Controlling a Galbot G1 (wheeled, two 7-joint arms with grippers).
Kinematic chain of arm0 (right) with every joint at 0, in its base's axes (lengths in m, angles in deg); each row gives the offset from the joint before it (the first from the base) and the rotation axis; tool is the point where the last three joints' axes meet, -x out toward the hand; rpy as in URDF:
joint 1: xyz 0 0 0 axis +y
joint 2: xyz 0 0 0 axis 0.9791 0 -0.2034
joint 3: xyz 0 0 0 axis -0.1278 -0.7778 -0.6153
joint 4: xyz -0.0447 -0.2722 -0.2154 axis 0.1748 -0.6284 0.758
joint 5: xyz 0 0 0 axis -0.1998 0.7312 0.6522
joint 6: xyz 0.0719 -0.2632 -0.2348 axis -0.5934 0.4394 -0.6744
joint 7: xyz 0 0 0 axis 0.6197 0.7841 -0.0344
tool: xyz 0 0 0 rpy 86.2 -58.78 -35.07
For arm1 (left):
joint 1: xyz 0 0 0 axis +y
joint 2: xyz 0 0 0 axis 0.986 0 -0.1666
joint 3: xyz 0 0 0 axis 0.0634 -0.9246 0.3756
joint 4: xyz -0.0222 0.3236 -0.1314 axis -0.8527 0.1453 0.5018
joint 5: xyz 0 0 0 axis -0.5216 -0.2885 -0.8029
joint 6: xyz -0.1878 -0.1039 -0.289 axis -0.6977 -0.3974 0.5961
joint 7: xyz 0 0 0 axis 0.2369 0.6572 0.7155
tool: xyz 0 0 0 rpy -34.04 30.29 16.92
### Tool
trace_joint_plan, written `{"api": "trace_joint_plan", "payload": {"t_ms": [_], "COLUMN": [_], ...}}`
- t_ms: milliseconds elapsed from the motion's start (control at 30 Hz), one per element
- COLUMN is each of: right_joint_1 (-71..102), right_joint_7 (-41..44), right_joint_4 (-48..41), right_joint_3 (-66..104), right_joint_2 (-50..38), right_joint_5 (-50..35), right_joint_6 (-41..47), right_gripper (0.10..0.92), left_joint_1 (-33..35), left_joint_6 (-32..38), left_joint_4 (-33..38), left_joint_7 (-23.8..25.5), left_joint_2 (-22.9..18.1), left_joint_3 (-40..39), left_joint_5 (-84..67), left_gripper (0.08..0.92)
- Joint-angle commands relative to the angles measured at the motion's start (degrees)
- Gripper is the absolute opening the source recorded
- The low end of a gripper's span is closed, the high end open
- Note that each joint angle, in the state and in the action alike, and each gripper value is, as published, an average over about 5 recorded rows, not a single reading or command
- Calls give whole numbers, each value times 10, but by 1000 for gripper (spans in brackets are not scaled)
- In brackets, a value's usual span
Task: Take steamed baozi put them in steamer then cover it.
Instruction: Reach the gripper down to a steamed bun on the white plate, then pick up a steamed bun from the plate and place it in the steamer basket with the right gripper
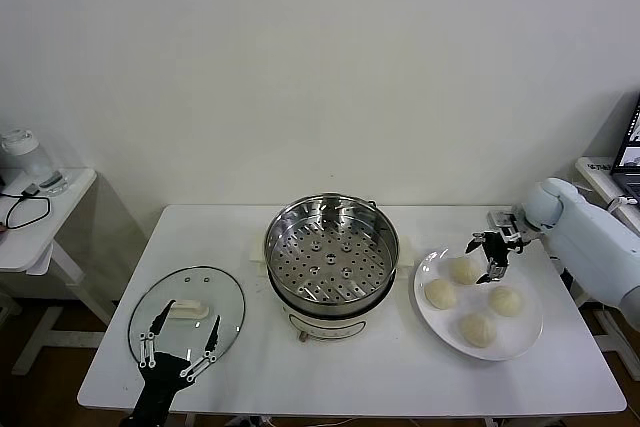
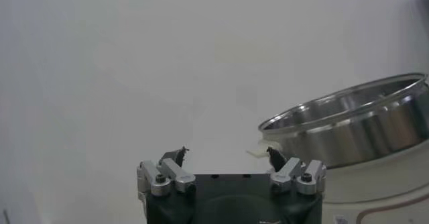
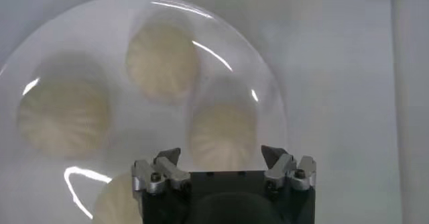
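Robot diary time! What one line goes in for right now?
right gripper: open above cream-white round baozi on white plate | shiny steel steamer: empty | left gripper: open over glass lid

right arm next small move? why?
Probably lower the right pincer, jaws open, onto the back baozi and close. It hovers over the plate; all four buns sit there, and the steamer holds none.

A: What is sitting on the white table (image 1: pixel 400 377)?
B: The steamer (image 1: pixel 331 252) is standing mid-table, the glass lid (image 1: pixel 187 313) is lying flat to its left, and a white plate (image 1: pixel 520 339) is resting at the right.
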Motion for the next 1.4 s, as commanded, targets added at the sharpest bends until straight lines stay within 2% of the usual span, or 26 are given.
{"api": "trace_joint_plan", "payload": {"t_ms": [33,200,333,467,667,800,1033,1200,1400], "right_joint_1": [-5,-5,-12,-53,-198,-293,-362,-335,-290], "right_joint_7": [1,-1,-1,4,30,36,43,42,37], "right_joint_4": [-17,-11,18,96,207,264,324,328,293], "right_joint_3": [-8,-11,-17,-42,-113,-181,-217,-222,-222], "right_joint_2": [20,18,5,-26,-41,-20,56,112,163], "right_joint_5": [16,19,16,1,-31,-62,-54,-16,40], "right_joint_6": [-2,-5,-11,-36,-139,-180,-235,-256,-268], "right_gripper": [762,696,673,671,681,681,681,679,679], "left_joint_1": [0,0,-1,-1,-2,0,0,1,1], "left_joint_6": [1,1,1,1,1,2,3,4,7], "left_joint_4": [0,0,1,2,7,10,13,15,14], "left_joint_7": [-1,-2,-3,-3,-3,-3,-3,-3,-3], "left_joint_2": [-1,-1,-2,-1,0,-1,-2,-2,-2], "left_joint_3": [1,3,4,3,1,0,-4,-3,-1], "left_joint_5": [0,0,0,0,1,3,5,5,5], "left_gripper": [823,823,823,823,823,823,823,823,823]}}
